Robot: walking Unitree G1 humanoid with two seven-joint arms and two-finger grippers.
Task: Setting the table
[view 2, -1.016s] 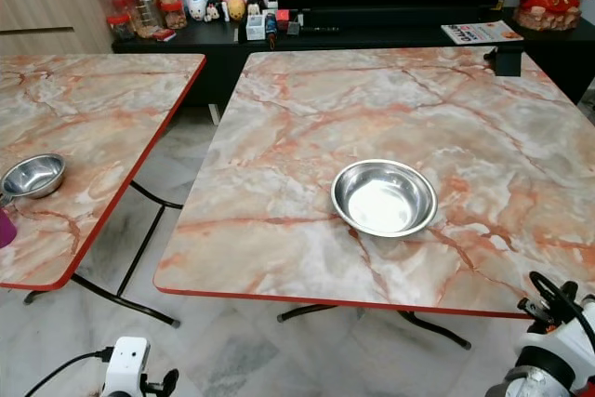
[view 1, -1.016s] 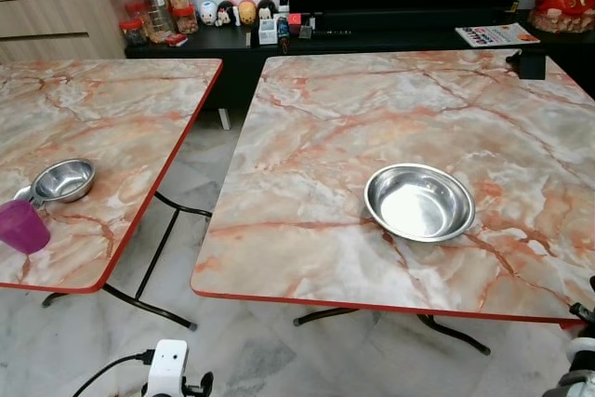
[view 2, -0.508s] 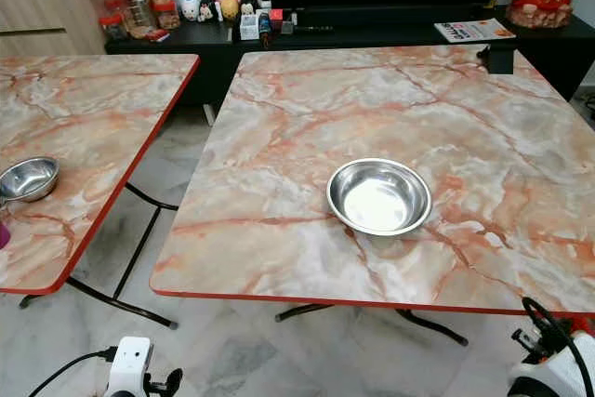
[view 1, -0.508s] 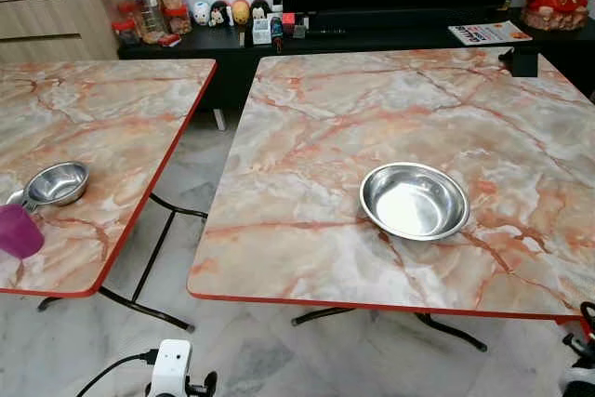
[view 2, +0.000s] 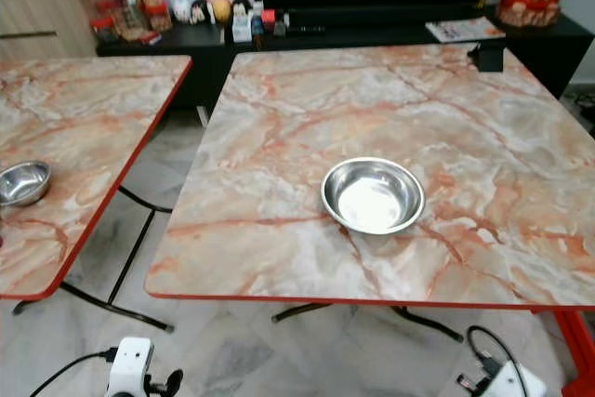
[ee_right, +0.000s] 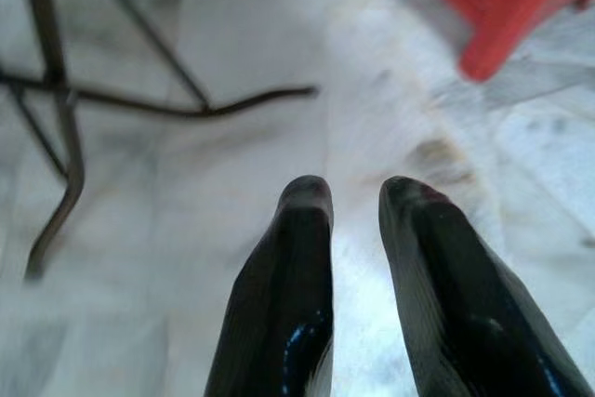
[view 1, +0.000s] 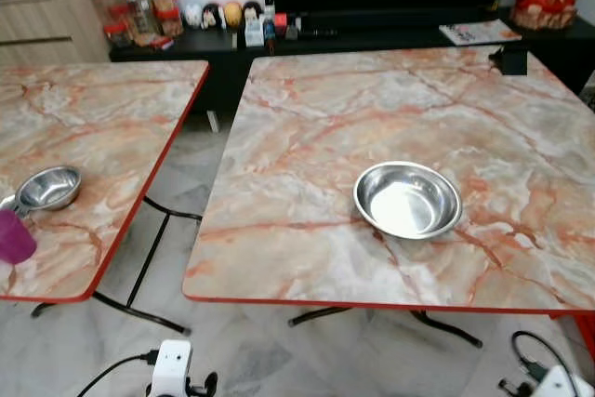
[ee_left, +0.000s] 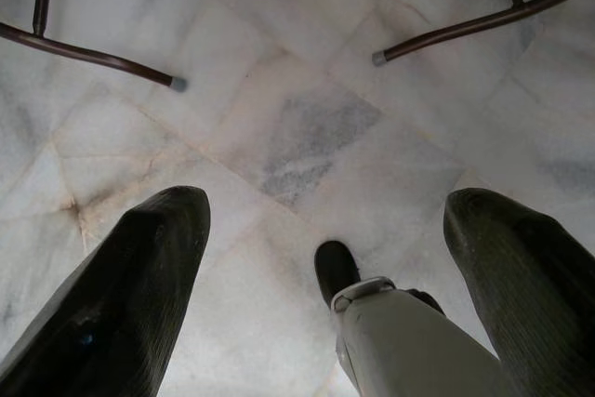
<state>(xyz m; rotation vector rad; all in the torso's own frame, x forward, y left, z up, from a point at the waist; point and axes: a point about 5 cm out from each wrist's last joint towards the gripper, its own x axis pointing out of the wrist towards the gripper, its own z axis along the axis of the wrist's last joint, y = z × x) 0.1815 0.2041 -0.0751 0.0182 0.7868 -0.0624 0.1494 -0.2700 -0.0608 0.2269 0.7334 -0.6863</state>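
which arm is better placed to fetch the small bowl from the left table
Left, probably. The small bowl sits by the purple cup on the robot's left; the left gripper hangs open. Both arms are still down by the floor.

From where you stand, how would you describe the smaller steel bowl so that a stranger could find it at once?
Two marble-patterned tables with red edges stand side by side; look at the left table. Near its front edge sits the small steel bowl, right beside a purple cup. It is clearly smaller than the big steel bowl, which stands alone on the right table.
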